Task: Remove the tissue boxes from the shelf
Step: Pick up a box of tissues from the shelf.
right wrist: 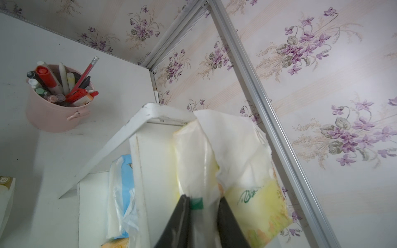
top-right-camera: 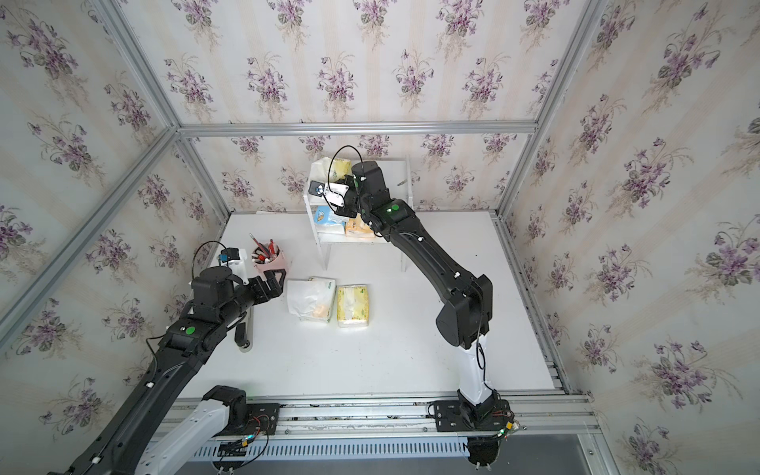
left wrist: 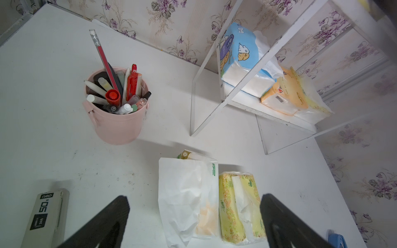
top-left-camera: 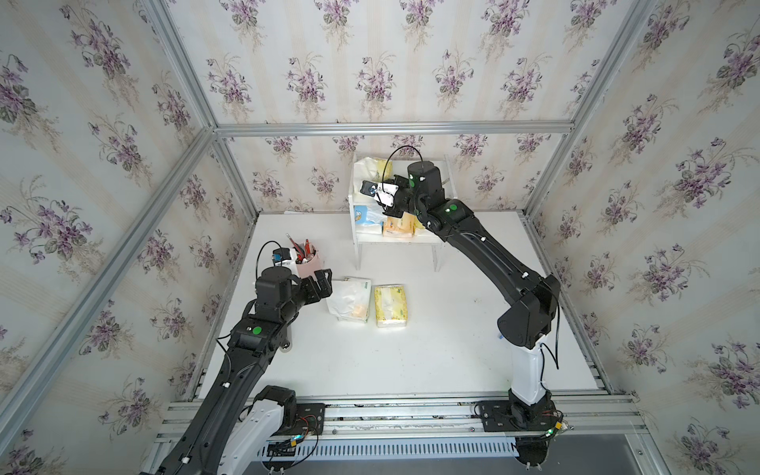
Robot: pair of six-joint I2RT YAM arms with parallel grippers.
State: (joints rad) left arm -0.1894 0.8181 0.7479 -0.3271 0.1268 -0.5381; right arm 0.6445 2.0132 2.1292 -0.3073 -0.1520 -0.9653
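the right gripper (right wrist: 204,214) has its fingers clamped on the crinkled film of a pale yellow tissue pack (right wrist: 257,204) on the top board of the flat-boarded white shelf (top-left-camera: 395,243), a loose tissue spilling from its slit. on the shelf's lower board lie a glossy blue-and-white pack (left wrist: 240,55), a soft orange pack (left wrist: 283,94) and a second yellow pack (left wrist: 311,107). in front of the shelf, a rumpled white pack (left wrist: 182,193) and a brick-shaped third yellow pack (left wrist: 236,206) lie side by side on the table (top-left-camera: 411,362). the left gripper (left wrist: 194,198) hovers near them, fingers wide apart.

Even bright light casts soft shadows; edges warp.
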